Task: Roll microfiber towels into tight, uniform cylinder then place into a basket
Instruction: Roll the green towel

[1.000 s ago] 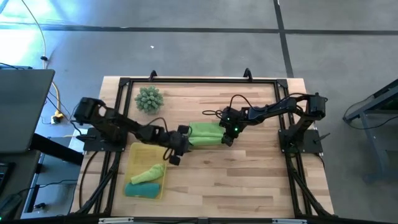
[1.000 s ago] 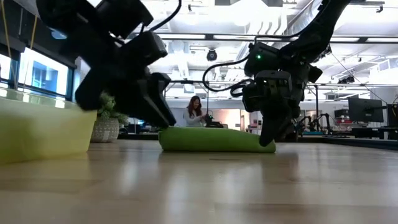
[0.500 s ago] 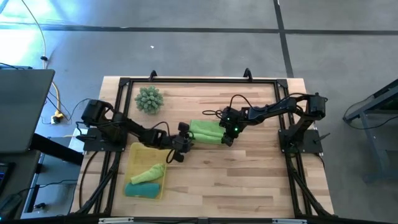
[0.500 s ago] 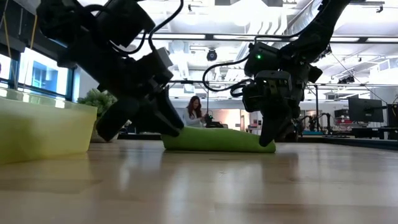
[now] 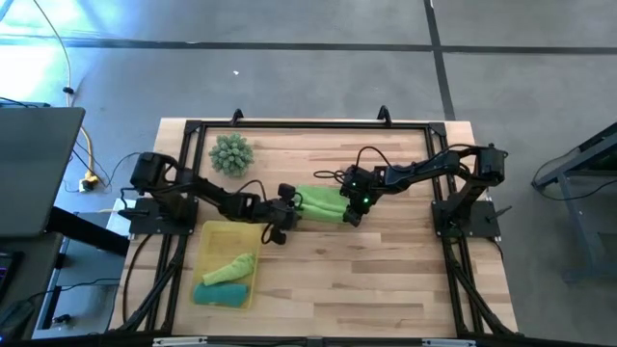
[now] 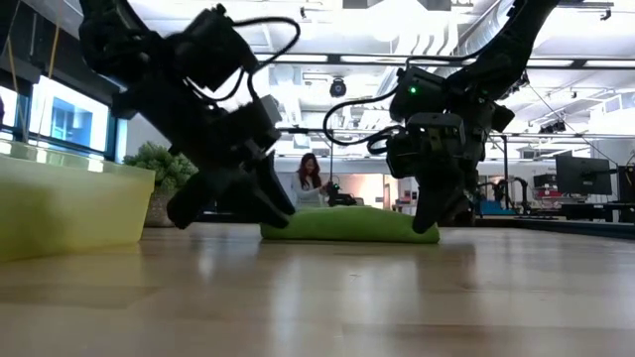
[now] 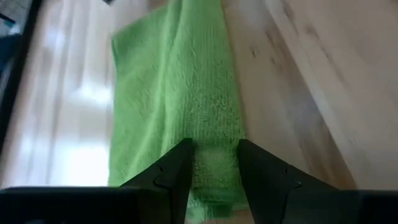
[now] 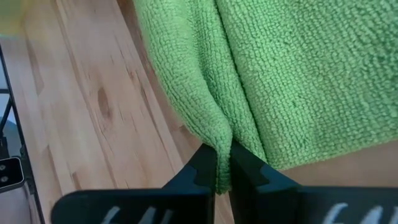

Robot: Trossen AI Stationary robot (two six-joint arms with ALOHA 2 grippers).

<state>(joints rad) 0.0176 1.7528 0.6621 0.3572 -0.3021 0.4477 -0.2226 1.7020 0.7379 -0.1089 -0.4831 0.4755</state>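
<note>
Wooden table (image 5: 386,260) with a black frame around it, grey floor all round, and through the low view you get an open workshop room with a person (image 6: 309,178) sitting way in the back.

Mid-table there's a lime green towel (image 5: 321,205) lying flat-ish and folded over into a long strip, not a tight roll. The right claw (image 5: 354,218) is at its right end, clenched on a pinch of the towel's edge; in the right wrist view you can see a fold of green cloth squeezed between the two fingers (image 8: 205,171).

The left claw (image 5: 286,208) is down at the towel's other end. Its fingers (image 7: 177,171) are parted, with the towel's end lying between them, but I can't tell if they're actually squeezing it or only sitting either side.

The yellow basket (image 5: 214,233) sits near the front-left of the table, just beside the left arm, with a second lime towel (image 5: 230,268) and a teal towel (image 5: 221,294) already inside, both rolled up.

Spiky pale-green potted plant is off near the back left, well apart from everything.
</note>
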